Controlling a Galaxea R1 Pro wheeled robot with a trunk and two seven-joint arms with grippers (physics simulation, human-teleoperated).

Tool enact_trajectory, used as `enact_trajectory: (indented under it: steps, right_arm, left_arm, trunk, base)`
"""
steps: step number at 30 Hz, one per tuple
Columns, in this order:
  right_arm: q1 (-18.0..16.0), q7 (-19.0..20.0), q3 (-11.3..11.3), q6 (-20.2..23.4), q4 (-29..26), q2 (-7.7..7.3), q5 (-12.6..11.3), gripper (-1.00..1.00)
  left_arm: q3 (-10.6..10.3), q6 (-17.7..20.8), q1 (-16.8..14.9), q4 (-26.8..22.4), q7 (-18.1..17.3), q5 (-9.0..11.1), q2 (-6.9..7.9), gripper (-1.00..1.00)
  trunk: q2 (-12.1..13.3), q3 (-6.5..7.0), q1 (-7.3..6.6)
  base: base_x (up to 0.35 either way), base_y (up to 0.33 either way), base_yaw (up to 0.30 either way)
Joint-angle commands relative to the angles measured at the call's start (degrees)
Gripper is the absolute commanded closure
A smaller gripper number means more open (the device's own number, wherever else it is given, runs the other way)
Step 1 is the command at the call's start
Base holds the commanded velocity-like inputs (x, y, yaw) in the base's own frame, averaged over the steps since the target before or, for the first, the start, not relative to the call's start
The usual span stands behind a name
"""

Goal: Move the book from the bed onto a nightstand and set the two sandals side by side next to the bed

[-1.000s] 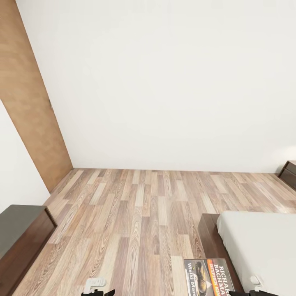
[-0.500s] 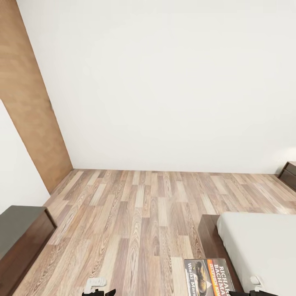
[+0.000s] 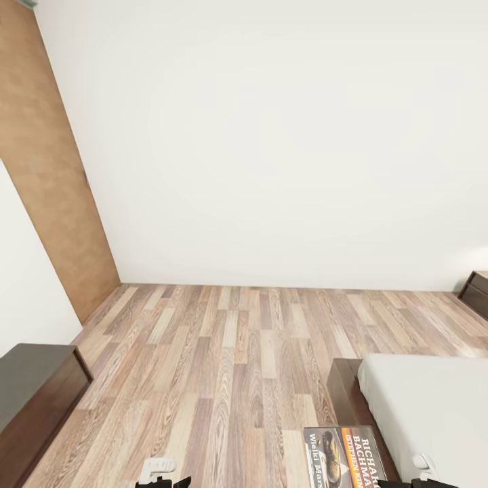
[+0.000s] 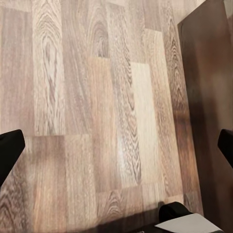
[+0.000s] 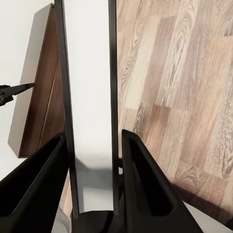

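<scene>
At the left we see a dark brown dresser (image 3: 34,400) by the wall, then bare wood floor (image 3: 230,366). Our left gripper (image 4: 116,145) hangs spread wide over the planks, grasping nothing. Further right, our right gripper (image 5: 92,160) is clenched on the book (image 3: 343,455), held above the floor at the bed (image 3: 427,407) corner. A nightstand (image 3: 476,291) stands far right.

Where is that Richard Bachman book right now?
The book is clamped edge-on between the fingers of the right gripper. In the head view it sits at the bottom right, over the corner of the bed frame beside the wood floor.
</scene>
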Motion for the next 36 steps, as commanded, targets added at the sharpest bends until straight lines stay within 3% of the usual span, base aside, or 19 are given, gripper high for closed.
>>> enact_trajectory:
  steps: [1,16,31,34,36]
  right_arm:
    - [0.0,0.2,0.1,0.6,0.0,-0.01,-0.3,1.00]
    - [0.0,0.2,0.1,0.6,0.0,-0.01,-0.3,1.00]
    - [0.0,0.1,0.1,0.6,0.0,0.13,-0.1,1.00]
    - [0.0,-2.7,0.2,0.6,0.1,3.10,0.0,1.00]
    - [0.0,-10.6,0.2,0.6,0.2,7.49,0.1,1.00]
  left_arm:
    - [0.0,-0.1,0.0,0.1,-0.2,0.3,0.00,-1.00]
    - [0.0,-0.1,0.0,0.1,-0.2,0.3,0.00,-1.00]
    - [-0.1,-0.1,0.0,0.1,-0.2,0.3,-0.07,-1.00]
    - [-0.1,-0.1,0.0,0.1,-0.2,0.3,-0.36,-1.00]
    - [-0.1,-0.1,0.0,0.1,-0.2,0.3,-0.46,-1.00]
  trunk:
    - [0.0,0.03,0.01]
    - [0.0,1.35,0.01]
    - [0.0,1.45,0.01]
    - [0.0,1.45,0.01]
    - [0.0,1.45,0.01]
  base:
    - [0.000,0.000,0.000]
    - [0.000,0.000,0.000]
    - [0.000,0.000,0.000]
    - [0.000,0.000,0.000]
    - [0.000,0.000,0.000]
